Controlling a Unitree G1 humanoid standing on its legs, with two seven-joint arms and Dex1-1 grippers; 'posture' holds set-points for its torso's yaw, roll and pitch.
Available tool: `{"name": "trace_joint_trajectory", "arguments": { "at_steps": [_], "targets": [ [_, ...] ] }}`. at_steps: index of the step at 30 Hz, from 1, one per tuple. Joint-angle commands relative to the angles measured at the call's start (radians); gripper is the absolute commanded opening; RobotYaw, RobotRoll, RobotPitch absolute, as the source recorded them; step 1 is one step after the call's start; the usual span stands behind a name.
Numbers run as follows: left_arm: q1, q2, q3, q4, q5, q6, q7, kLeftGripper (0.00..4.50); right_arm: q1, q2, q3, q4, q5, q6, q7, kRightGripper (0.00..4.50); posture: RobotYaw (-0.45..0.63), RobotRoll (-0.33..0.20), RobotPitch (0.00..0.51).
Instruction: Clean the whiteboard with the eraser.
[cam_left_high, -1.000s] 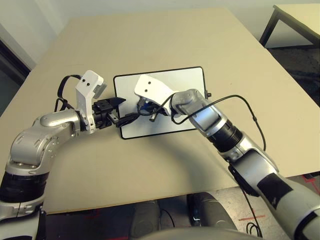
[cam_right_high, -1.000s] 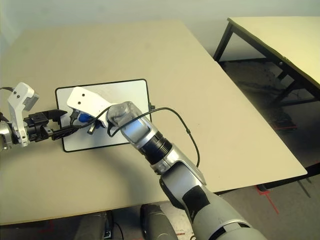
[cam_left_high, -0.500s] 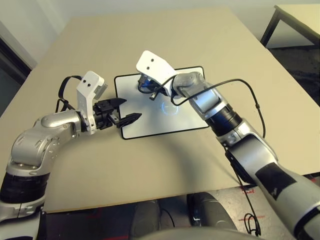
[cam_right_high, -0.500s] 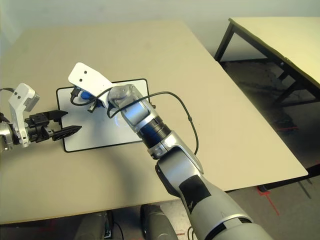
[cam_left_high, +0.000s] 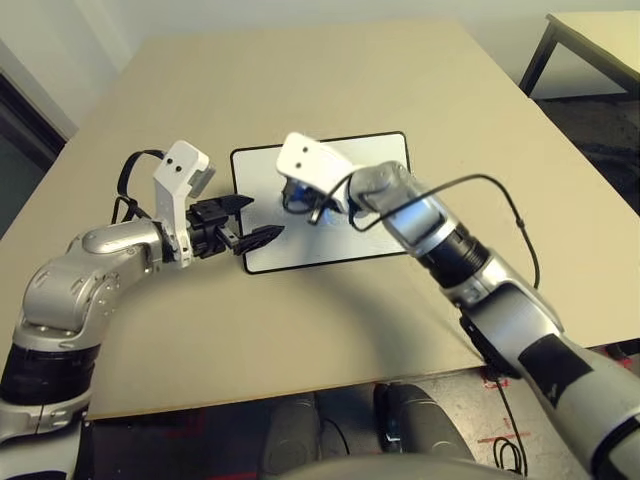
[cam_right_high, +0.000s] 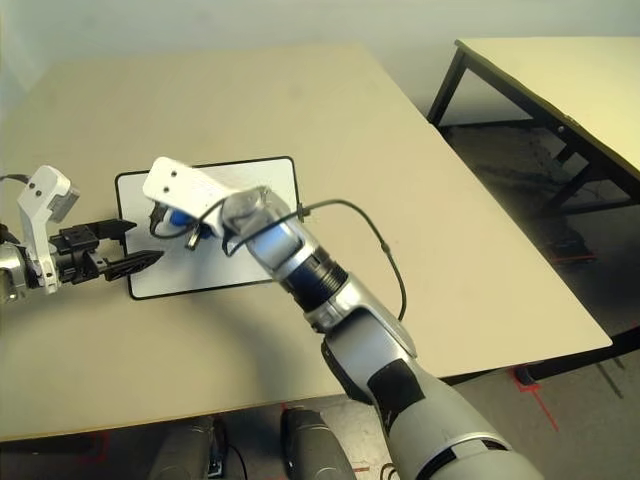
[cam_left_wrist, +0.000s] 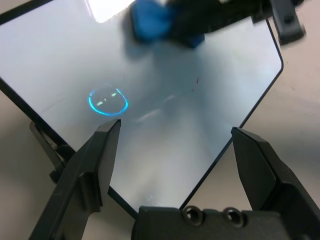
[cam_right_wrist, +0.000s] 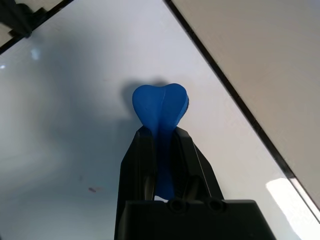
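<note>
The whiteboard (cam_left_high: 300, 245) lies flat on the tan table (cam_left_high: 300, 80), white with a thin black frame. My right gripper (cam_right_wrist: 161, 134) is shut on the blue eraser (cam_right_wrist: 160, 107), whose end presses on the board just left of its middle. The eraser (cam_left_high: 297, 192) shows under the white wrist housing. My left gripper (cam_left_high: 262, 218) hovers open over the board's left edge, nothing between its fingers (cam_left_wrist: 102, 150). A tiny red speck (cam_left_wrist: 196, 79) marks the board, and a blue ring of reflected light (cam_left_wrist: 107, 101) sits near it.
A black cable (cam_left_high: 500, 190) loops off my right forearm above the table. A second table (cam_right_high: 560, 70) stands beyond a gap at the far right. Bare tan tabletop surrounds the board on all sides.
My right gripper carried the eraser from the board's near left to its far edge, then partway back toward me. The left gripper stayed put, open.
</note>
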Motion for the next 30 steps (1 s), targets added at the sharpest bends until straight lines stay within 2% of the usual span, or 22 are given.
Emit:
{"name": "trace_joint_trajectory", "arguments": {
  "at_steps": [1, 5, 9, 12, 18, 21, 28, 30],
  "targets": [
    [0.000, -0.004, -0.014, 0.000, 0.002, 0.000, -0.003, 4.50, 0.059, -0.001, 0.035, -0.026, -0.018, 0.034, 0.016, 0.36, 0.07, 0.000, 0.111],
    [0.001, -0.006, -0.013, -0.001, 0.002, 0.001, -0.001, 4.50, 0.168, -0.034, 0.133, -0.180, -0.022, 0.116, 0.072, 0.36, 0.07, 0.000, 0.113],
    [0.004, -0.008, -0.011, -0.003, 0.000, 0.002, 0.002, 4.50, 0.215, -0.068, 0.173, -0.250, -0.028, 0.159, 0.100, 0.36, 0.07, 0.000, 0.115],
    [0.004, -0.010, -0.012, -0.002, 0.001, 0.001, 0.002, 4.50, 0.205, -0.074, 0.167, -0.232, -0.030, 0.156, 0.098, 0.36, 0.07, 0.000, 0.115],
    [0.002, -0.010, -0.012, 0.001, 0.002, -0.001, 0.001, 4.50, 0.102, -0.063, 0.080, -0.072, -0.041, 0.075, 0.043, 0.35, 0.06, 0.000, 0.115],
    [0.001, -0.011, -0.012, 0.001, 0.002, -0.001, 0.002, 4.50, 0.099, -0.066, 0.076, -0.055, -0.042, 0.065, 0.044, 0.35, 0.06, 0.000, 0.115],
    [0.001, -0.011, -0.011, 0.001, 0.001, -0.001, 0.002, 4.50, 0.265, -0.146, 0.201, -0.260, -0.054, 0.152, 0.114, 0.35, 0.06, 0.000, 0.116],
    [0.000, -0.011, -0.012, 0.003, 0.001, -0.002, 0.002, 4.50, 0.282, -0.161, 0.211, -0.283, -0.059, 0.162, 0.122, 0.35, 0.06, 0.000, 0.116]
  ]
}}
